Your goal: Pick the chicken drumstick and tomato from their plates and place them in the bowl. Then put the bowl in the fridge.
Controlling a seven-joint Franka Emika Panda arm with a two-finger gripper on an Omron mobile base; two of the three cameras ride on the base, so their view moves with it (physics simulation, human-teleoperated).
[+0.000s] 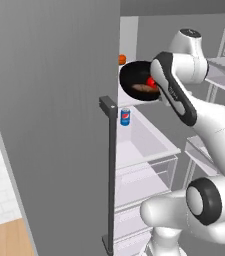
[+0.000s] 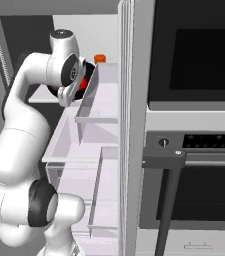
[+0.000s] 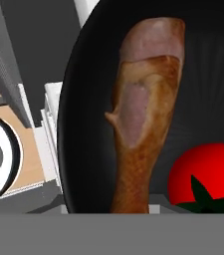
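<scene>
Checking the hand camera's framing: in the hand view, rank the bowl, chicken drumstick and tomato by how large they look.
1. the bowl, cut off by the frame
2. the chicken drumstick
3. the tomato, partly cut off at the edge, so its rank is less sure

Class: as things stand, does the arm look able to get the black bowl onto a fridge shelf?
Probably yes: the fridge door stands open, and the bowl, with drumstick and tomato, is already at shelf height.
</scene>
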